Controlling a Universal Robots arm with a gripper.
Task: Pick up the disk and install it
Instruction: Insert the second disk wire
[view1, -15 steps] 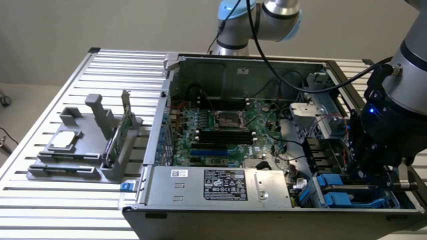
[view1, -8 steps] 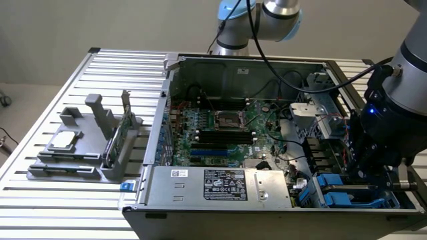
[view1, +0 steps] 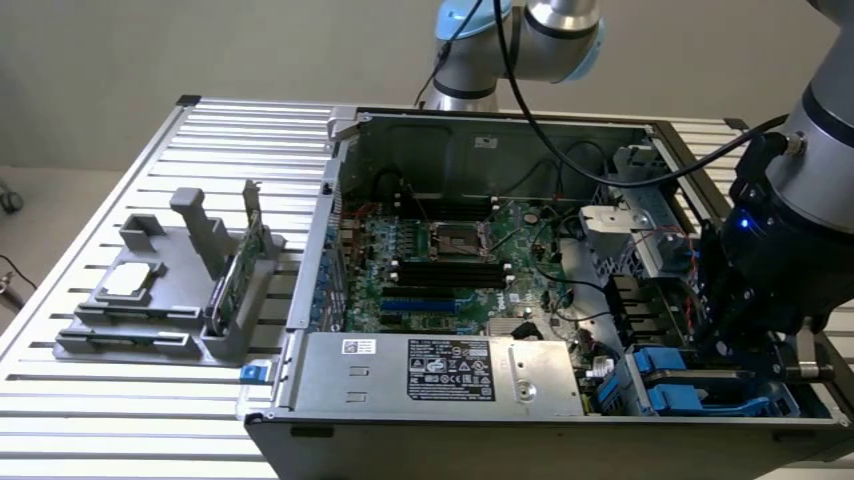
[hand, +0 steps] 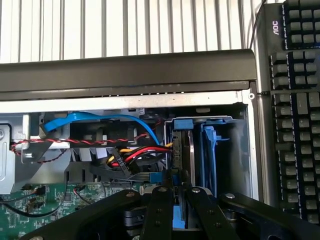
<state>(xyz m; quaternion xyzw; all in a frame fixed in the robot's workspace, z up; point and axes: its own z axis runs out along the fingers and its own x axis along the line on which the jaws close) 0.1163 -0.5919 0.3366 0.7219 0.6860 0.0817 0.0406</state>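
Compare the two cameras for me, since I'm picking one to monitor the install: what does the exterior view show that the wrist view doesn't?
Exterior only: the grey holder rack on the slatted table, the CPU socket and the power supply.

Wrist only: a black keyboard beside the case, and the jaws closed on the disk standing in its blue bay.

Both: the open computer case and the gripper.

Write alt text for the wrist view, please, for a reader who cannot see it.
The gripper is closed on the blue-framed disk, which stands on edge in the drive bay of an open computer case. Coloured cables run beside it, and a keyboard lies outside the case.
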